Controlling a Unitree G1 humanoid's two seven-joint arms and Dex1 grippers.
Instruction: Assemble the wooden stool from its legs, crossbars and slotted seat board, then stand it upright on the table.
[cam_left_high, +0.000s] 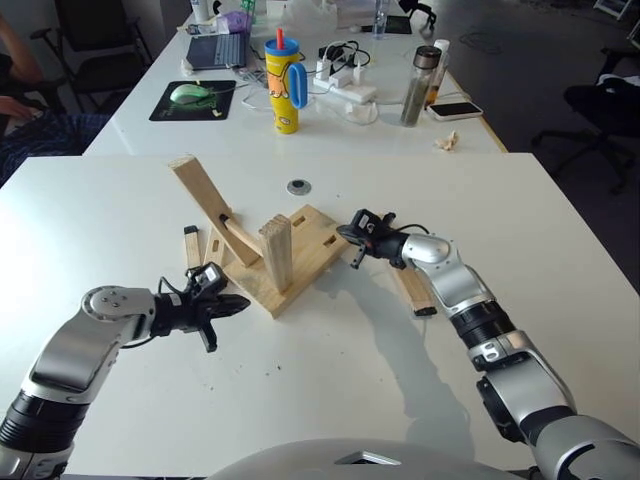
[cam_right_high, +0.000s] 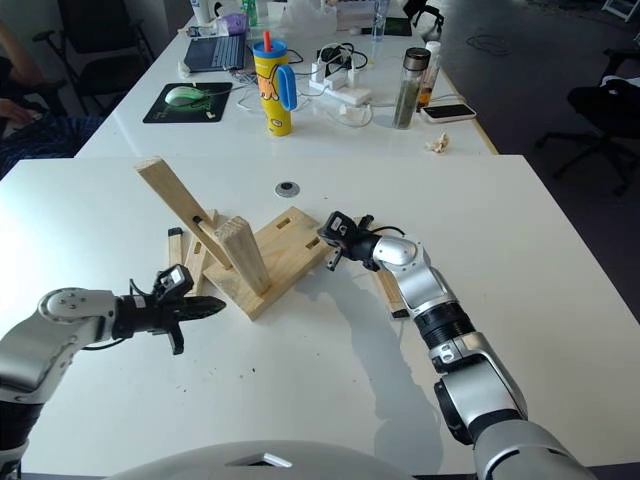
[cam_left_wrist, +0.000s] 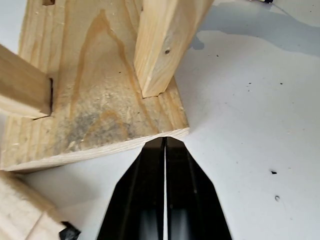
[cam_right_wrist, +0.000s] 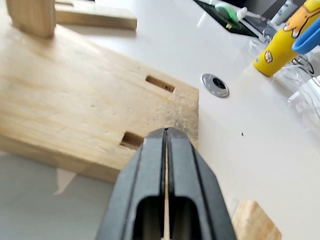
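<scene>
The wide white table (cam_left_high: 560, 230) is carrying a stool that is, by my reading, less than half built. The pale wooden slotted seat board (cam_left_high: 300, 255) is lying flat between the two grippers, underside up. A long wooden leg (cam_left_high: 205, 200) is leaning in its slot on the board's side away from the right gripper, seated at a slant. Another square-cut wooden leg (cam_left_high: 276, 250) is standing upright just beyond the left gripper's tips. Two empty slots (cam_right_wrist: 160, 83) are showing right ahead of the right gripper, so the other legs, the remaining crossbars and the final turning upright are all left to do. One loose wooden bar (cam_left_high: 415, 292) is lying under the right forearm, behind that gripper. A smaller loose wooden piece (cam_left_high: 191, 246) is lying just past the left gripper, beside the board.

The left arm is stretching low across the table, and the left gripper (cam_left_high: 235, 303) is touching the board's near corner with its fingers pressed together, holding nothing. The right arm is bending inward at the elbow. The right gripper (cam_left_high: 345, 232) is likewise closed on nothing, its tips moving over the opposite corner by a slot.
</scene>
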